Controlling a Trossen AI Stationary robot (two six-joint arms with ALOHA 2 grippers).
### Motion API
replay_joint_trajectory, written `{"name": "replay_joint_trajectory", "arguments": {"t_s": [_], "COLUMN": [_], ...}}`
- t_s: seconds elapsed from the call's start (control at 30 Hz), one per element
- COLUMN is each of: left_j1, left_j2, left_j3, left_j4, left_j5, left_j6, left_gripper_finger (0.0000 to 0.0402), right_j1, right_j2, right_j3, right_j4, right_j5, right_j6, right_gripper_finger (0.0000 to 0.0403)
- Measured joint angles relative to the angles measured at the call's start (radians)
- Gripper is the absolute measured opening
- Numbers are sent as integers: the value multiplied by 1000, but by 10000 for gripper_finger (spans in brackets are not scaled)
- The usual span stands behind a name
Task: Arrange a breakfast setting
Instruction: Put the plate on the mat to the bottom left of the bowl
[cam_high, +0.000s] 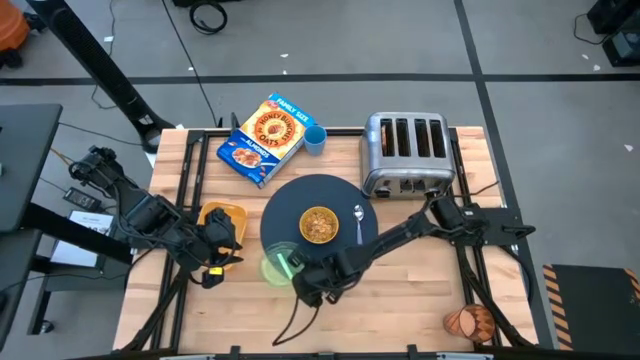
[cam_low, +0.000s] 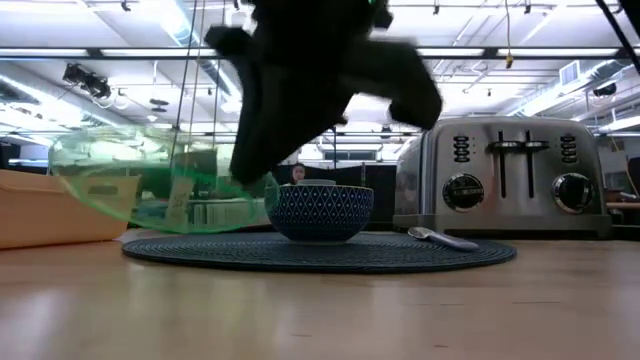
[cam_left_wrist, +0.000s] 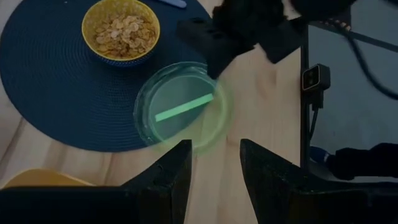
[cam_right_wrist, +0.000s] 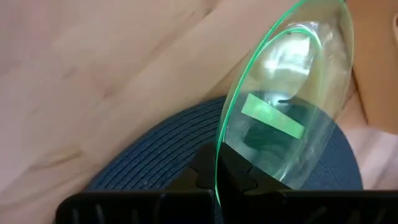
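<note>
Right pincer (cam_high: 300, 270) is clamped on the rim of the green plate (cam_high: 277, 266), fingers closed edge-on over it; right wrist view shows the plate (cam_right_wrist: 292, 93) held tilted, with the mat (cam_right_wrist: 161, 162) below it. Low view: plate (cam_low: 150, 180) is off the desk, slanted, hanging over the mat's (cam_low: 320, 252) left side. High view puts it at the front-left edge of the dark round mat (cam_high: 320, 200), half over mat, half over the wooden desk (cam_high: 420, 290).

Left pincer (cam_left_wrist: 214, 165) is parked on the left side of the desk, fingers (cam_left_wrist: 171, 171) spread narrow with nothing between them, aimed at the plate (cam_left_wrist: 180, 109) from nearby. In the high view it (cam_high: 222, 240) sits beside a yellow container (cam_high: 222, 215).

Cereal bowl (cam_high: 319, 224) is on the mat near centre, filled with flakes; blue patterned outside seen in the low view (cam_low: 322, 211). Spoon (cam_high: 359, 222) lies on the mat just right of the bowl, not touching it.

Toaster (cam_high: 405, 150) stands at the back right of the desk, just behind the mat. Cereal box (cam_high: 262, 138) lies flat at back left, small blue cup (cam_high: 315, 138) just beside it. An orange-brown object (cam_high: 470, 322) is at the front right corner, well apart from the mat; can't tell from this view what it is.
</note>
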Motion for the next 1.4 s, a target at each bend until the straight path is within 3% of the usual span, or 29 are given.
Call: {"name": "replay_joint_trajectory", "arguments": {"t_s": [0.37,0.93,1.17,1.4], "left_j1": [0,0,0,0], "left_j2": [0,0,0,0], "left_j3": [0,0,0,0], "left_j4": [1,5,5,4], "left_j5": [2,2,2,2], "left_j6": [1,-10,-9,-10], "left_gripper_finger": [144,144,144,144], "right_j1": [-40,-37,-16,-45], "right_j2": [53,55,51,46], "right_j3": [0,0,37,61], "right_j4": [22,2,-65,-18], "right_j5": [-3,-21,13,-76], "right_j6": [-31,-29,-23,230], "right_gripper_finger": [9,75,81,78]}}
